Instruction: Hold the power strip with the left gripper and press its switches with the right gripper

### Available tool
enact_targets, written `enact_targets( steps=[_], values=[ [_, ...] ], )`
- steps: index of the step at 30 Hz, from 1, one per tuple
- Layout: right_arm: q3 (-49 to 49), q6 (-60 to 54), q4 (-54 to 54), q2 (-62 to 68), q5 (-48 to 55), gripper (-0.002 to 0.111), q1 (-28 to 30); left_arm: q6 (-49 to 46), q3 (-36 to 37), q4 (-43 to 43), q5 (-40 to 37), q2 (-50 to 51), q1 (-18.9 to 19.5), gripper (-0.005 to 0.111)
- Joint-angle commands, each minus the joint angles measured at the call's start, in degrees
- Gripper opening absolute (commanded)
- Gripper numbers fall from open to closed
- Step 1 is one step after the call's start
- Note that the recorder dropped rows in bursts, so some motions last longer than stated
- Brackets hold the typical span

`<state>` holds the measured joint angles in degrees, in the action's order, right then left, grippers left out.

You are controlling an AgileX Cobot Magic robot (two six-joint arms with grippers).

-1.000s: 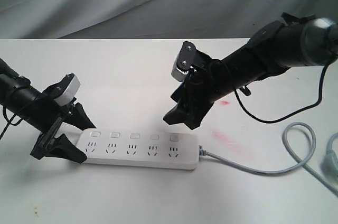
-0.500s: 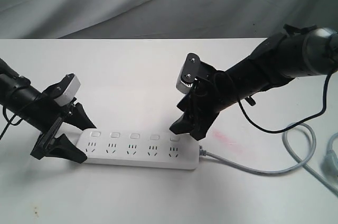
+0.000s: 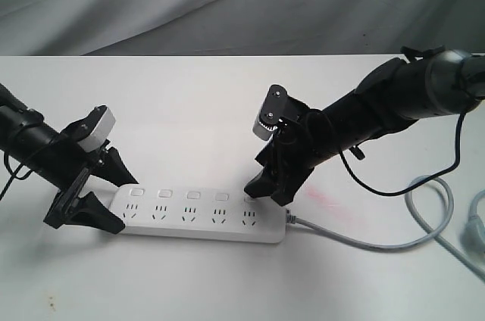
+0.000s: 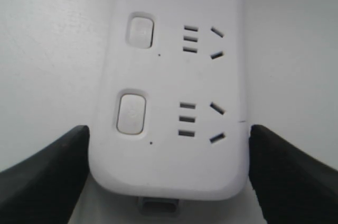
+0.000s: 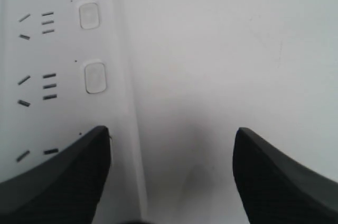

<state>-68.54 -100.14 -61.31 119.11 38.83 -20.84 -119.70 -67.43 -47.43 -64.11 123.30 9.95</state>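
Note:
The white power strip (image 3: 201, 215) lies flat on the table, its grey cord (image 3: 364, 244) running off to the right. My left gripper (image 3: 120, 201) is shut on the strip's left end, one jaw against each long side (image 4: 169, 134). The switches (image 3: 192, 194) run in a row above the sockets; three show in the left wrist view (image 4: 131, 114). My right gripper (image 3: 267, 192) is open, tilted down at the cord end. One fingertip (image 5: 68, 176) rests over the last switch and hides it; the other hangs over bare table. Two more switches (image 5: 95, 77) show beyond that fingertip.
The cord loops near the table's right edge, by a grey plug (image 3: 477, 230). Faint red smears (image 3: 326, 201) mark the tabletop beside the right gripper. A grey cloth backdrop (image 3: 227, 3) hangs behind the table's far edge. Black cables (image 3: 394, 177) dangle from the right arm.
My right gripper has dropped over the strip's cord end, bringing a fingertip down onto the last switch. The left gripper and strip have stayed put.

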Motion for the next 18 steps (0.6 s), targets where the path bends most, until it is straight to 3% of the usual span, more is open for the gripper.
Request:
enact_targets(
  steps=[1, 18],
  values=[
    [0.08, -0.44, -0.1, 0.8, -0.06, 0.062, 0.17, -0.23, -0.12, 0.94, 1.18, -0.03, -0.19, 0.041],
    [1.79, 2.59, 7.24, 3.1, -5.87, 0.062, -2.0, -0.23, -0.12, 0.94, 1.18, -0.03, -0.19, 0.041]
  ],
)
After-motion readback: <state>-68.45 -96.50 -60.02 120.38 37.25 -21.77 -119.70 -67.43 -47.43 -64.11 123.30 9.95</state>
